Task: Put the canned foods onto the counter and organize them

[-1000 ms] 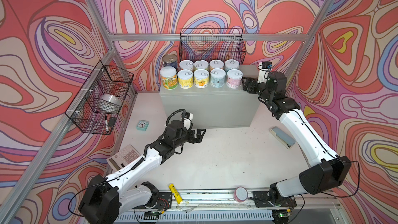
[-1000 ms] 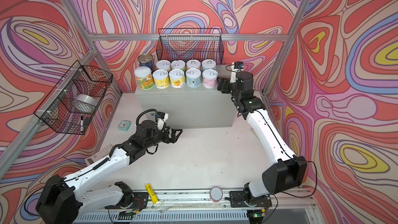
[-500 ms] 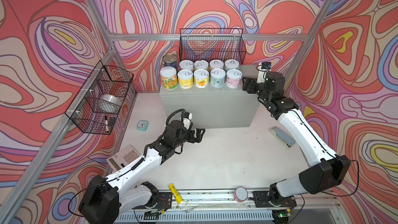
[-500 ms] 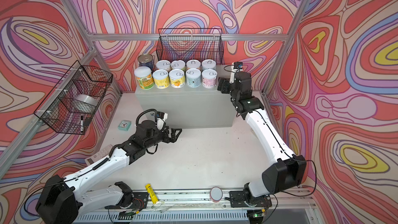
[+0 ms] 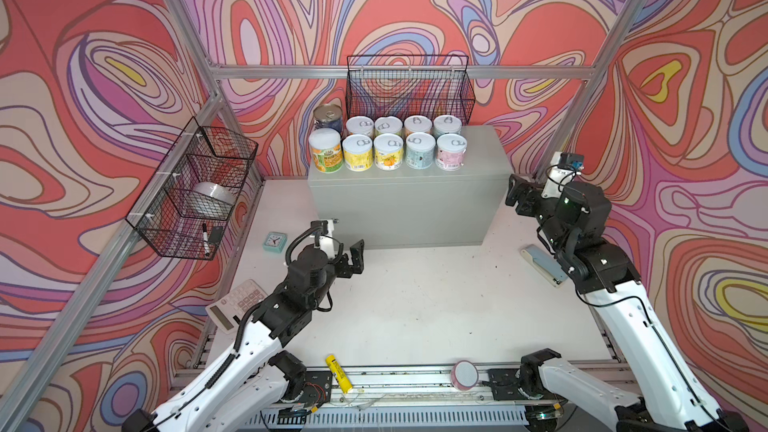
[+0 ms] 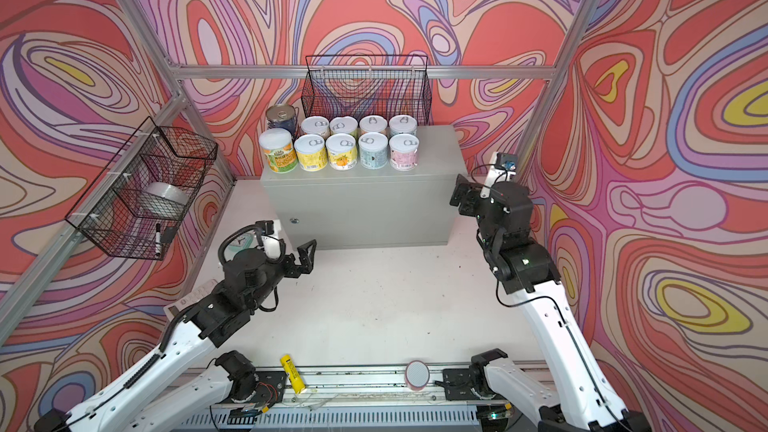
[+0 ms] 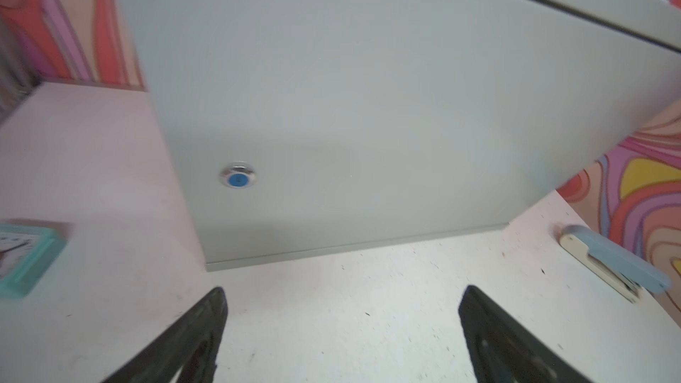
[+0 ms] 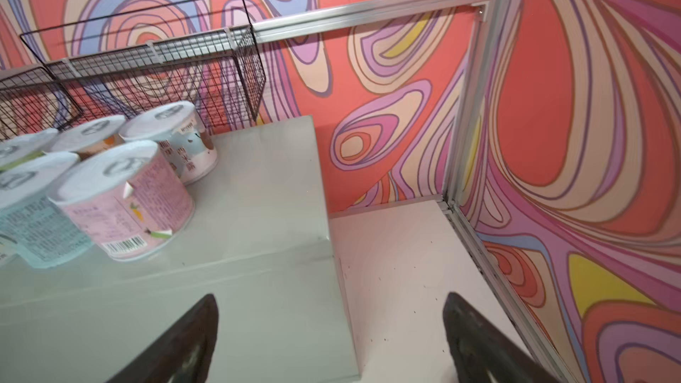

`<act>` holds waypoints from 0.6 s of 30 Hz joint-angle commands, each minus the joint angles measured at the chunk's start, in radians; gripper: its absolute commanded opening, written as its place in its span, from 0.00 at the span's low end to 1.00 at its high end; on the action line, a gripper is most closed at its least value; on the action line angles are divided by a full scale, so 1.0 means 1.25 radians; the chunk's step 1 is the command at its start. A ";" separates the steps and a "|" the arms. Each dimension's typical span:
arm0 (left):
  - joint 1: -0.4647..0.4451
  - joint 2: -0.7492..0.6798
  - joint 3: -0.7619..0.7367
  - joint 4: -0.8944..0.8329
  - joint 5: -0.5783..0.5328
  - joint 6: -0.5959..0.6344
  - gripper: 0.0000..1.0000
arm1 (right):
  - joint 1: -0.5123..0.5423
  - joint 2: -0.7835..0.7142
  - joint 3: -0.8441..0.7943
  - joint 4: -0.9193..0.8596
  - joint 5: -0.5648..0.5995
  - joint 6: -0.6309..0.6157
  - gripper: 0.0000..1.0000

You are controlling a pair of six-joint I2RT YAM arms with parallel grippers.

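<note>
Pulling back from the row, the right gripper (image 5: 515, 198) now hangs off the right end of the counter (image 5: 482, 155), slightly higher and farther from the pink-labelled can (image 5: 451, 152) than it was a second ago. Its jaws are spread wide with nothing between them, which the right wrist view confirms. The canned foods (image 5: 386, 146) have not shifted. All ten stand upright on the left part of the counter top in two rows of five, packed side by side. The bare-metal-topped can (image 5: 328, 117) is at the back left and the orange-and-green one (image 5: 326, 155) at the front left. The right part of the top is bare. The left gripper (image 5: 355, 261) has moved too. It hovers well above the table in front of the counter, facing the round lock (image 7: 237, 178), with its jaws also released and empty. No can is visible on the table or in either wire basket (image 5: 409, 89). The side basket (image 5: 195, 193) holds only a pale roll, a marker and a dark block-like item. With the cans lined up and both arms clear of them, the task looks finished or very nearly so, and the retreat reads as a let-go after the last placement. What remains on the table is not task material: a small clock (image 5: 275, 241), a stapler (image 5: 542, 265), a calculator (image 5: 237, 305), a yellow tube (image 5: 338, 372) and a pink cylinder (image 5: 464, 374) on the front rail.
</note>
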 commanded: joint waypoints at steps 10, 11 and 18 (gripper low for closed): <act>0.004 -0.067 -0.129 0.127 -0.338 0.238 1.00 | 0.001 -0.106 -0.410 0.207 0.006 0.052 0.98; 0.004 -0.057 -0.135 0.141 -0.345 0.245 1.00 | 0.001 -0.101 -0.429 0.228 -0.013 0.053 0.98; 0.014 0.038 -0.314 0.643 -0.460 0.495 1.00 | 0.001 0.017 -0.434 0.267 -0.018 0.053 0.99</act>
